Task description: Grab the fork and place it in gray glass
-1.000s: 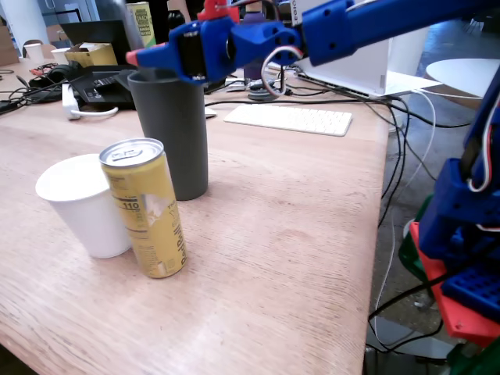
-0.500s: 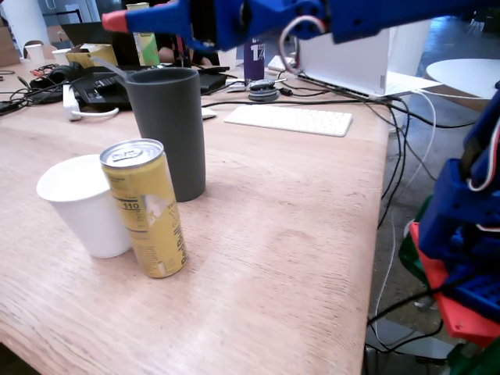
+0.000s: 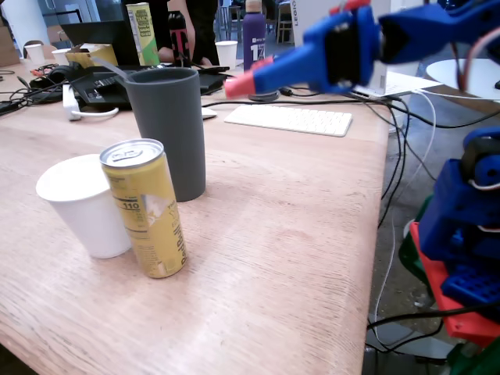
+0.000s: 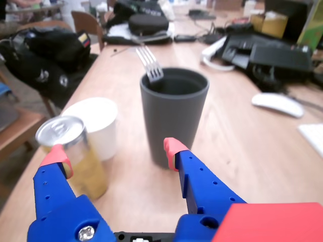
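the small silver metal fork already stands in the tall matte dark-gray tumbler, tines up, leaning on the rim — the placing looks done; only pulling the arm clear seems left; the blue gripper with red tips hangs wide open and empty, apart from the tumbler.

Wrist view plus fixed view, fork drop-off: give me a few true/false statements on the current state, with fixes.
1. The fork stands in the gray glass, tines up. True.
2. The gripper is shut on the fork. False: it is open and empty, apart from the glass.
3. The gray glass lies tipped over. False: it stands upright.
4. The yellow can stands beside the white cup. True.
5. The gray glass is shorter than the yellow can. False: it is taller.
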Controlling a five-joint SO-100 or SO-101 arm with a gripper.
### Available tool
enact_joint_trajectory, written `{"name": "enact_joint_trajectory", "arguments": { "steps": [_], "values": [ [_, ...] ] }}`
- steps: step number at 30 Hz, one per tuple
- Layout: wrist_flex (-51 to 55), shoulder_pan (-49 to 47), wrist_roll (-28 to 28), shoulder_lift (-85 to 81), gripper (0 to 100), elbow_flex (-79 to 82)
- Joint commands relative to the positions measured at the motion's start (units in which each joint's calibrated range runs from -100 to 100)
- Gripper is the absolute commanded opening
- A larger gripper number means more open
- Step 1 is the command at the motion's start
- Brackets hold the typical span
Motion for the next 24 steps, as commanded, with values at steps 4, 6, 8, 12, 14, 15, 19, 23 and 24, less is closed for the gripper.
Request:
{"name": "enact_joint_trajectory", "arguments": {
  "steps": [4,6,8,12,14,15,19,23,24],
  "values": [
    [2.89,-7.49,-2.44,-14.04,40,16.23],
    [3.38,-8.17,-2.64,-17.13,37,20.29],
    [3.38,-9.69,-2.64,-20.13,23,24.54],
    [4.78,-9.86,-2.64,-24.59,0,30.11],
    [9.87,-9.86,-2.64,-24.67,0,30.11],
    [13.48,-9.86,-2.54,-24.67,0,30.11],
    [18.32,-9.35,-2.64,-24.67,0,30.11],
    [18.32,-8.17,-2.39,-24.67,0,30.11],
    [18.32,-8.17,-2.15,-24.67,0,30.11]
  ]
}}
